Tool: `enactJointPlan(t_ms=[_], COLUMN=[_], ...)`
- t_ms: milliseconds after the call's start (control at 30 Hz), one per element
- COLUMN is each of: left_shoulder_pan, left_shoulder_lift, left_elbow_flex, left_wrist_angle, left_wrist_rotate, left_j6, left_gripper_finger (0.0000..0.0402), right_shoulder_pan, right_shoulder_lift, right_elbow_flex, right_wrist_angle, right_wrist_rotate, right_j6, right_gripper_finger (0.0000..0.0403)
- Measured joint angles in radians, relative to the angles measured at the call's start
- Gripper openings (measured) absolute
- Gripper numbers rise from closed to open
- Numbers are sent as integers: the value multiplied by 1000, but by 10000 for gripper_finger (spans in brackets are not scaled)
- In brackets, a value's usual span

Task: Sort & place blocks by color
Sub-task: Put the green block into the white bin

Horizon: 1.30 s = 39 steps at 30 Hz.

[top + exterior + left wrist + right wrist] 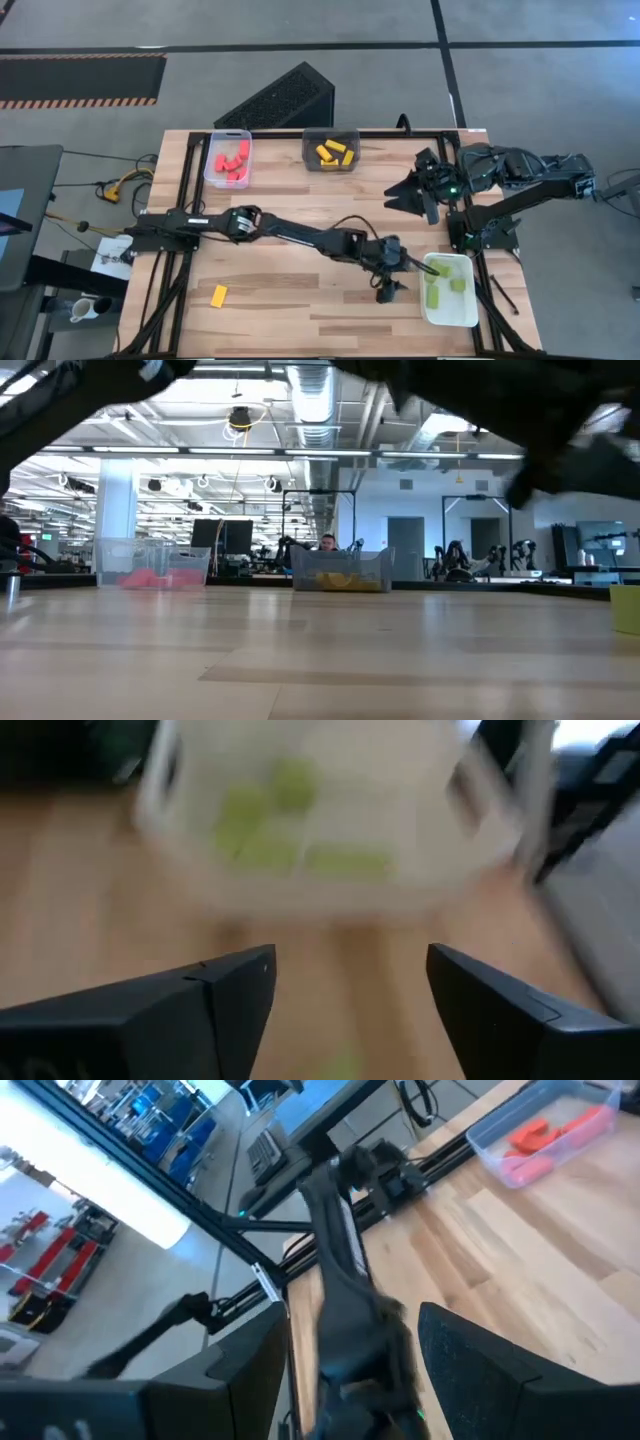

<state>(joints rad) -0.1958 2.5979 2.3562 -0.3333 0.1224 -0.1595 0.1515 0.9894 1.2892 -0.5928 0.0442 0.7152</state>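
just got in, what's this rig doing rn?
It is sorting small blocks into trays by colour. The left gripper is stretched across the table, open and empty, beside the white tray holding the green blocks. Red blocks sit in the clear tray and yellow blocks in the dark grey tray. One yellow block is loose on the table, unsorted. The right gripper waits open on its own side.
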Motion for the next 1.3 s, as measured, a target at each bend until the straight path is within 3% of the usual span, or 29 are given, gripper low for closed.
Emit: enactJointPlan(t_ms=[333,500,600,700,800,1033,1167,1300], left_shoulder_pan=[4,-2,-3,-5,-6,-42,-47,-47], left_shoulder_lift=[-207,-300,-385,-525,-703,-1088,-1176,-1194], left_elbow_flex=[0,-6,-80,-241,-491,-1091,-1253,-1285], left_wrist_angle=[-805,-1052,-1104,-1060,-929,-338,-116,-80], left_wrist_rotate=[-213,-326,-369,-377,-380,-286,-286,-308], left_j6=[63,80,75,58,47,-23,-103,-124], left_gripper_finger=[199,181,174,171,171,170,170,170], right_shoulder_pan=[5,5,5,23,73,260,341,361], right_shoulder_lift=[0,-4,-5,-4,13,137,290,461], right_elbow_flex=[0,0,0,0,0,0,0,0], right_wrist_angle=[1,2,-16,-113,-247,-436,-491,-541], right_wrist_rotate=[5,6,7,12,46,79,67,-35], right_j6=[-79,-114,-122,-90,1,321,540,700], right_gripper_finger=[249,249,249,249,249,249,249,249])
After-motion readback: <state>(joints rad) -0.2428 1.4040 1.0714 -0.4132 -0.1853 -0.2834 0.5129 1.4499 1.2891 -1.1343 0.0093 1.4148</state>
